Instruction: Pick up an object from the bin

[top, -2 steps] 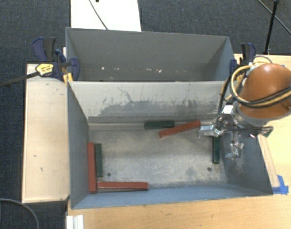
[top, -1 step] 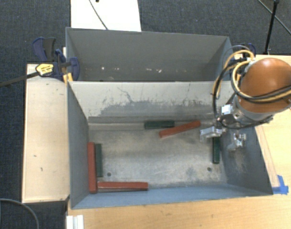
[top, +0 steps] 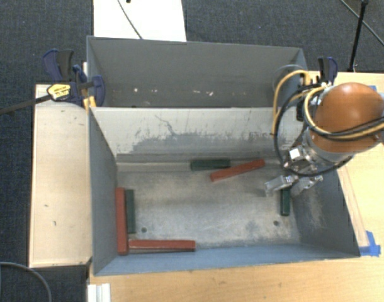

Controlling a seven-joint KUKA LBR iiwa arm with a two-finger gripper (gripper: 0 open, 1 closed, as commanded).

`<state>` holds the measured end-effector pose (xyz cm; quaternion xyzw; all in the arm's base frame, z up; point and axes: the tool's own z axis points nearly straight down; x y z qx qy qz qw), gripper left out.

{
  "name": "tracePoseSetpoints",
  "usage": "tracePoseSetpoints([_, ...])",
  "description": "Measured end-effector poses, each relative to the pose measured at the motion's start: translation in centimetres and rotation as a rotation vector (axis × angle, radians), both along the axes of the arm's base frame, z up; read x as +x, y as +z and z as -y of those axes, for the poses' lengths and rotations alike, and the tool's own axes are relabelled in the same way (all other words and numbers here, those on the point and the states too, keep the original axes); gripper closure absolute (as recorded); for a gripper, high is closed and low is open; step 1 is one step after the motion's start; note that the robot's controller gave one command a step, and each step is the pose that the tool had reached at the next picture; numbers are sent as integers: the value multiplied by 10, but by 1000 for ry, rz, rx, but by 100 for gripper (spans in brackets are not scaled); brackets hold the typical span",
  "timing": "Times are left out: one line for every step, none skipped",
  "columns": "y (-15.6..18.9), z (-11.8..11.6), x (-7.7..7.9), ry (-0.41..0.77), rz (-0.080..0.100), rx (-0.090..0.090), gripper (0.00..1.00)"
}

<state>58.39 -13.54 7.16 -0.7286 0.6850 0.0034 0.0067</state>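
Note:
My gripper is at the right side of the bin, low over the floor, and its two metal fingers stand apart, so it is open. A short dark green stick lies just below it, pointing toward the front wall, with its upper end under the gap between the fingers. I cannot tell whether the fingers touch it. A red-brown stick lies slanted to the left of the gripper, near the back wall. A dark green stick lies next to that one.
Along the left wall a red stick lies beside a dark green one. Another red stick lies along the front wall. The arm's orange dome and cables hang over the bin's right rim.

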Motion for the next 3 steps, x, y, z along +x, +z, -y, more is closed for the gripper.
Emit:
tracePoseSetpoints([-1, 4, -7, 316, 4, 4, 0])
tracePoseSetpoints([4, 6, -5, 309, 6, 0, 100])
tracePoseSetpoints([15, -3, -4, 313, 4, -1, 100])
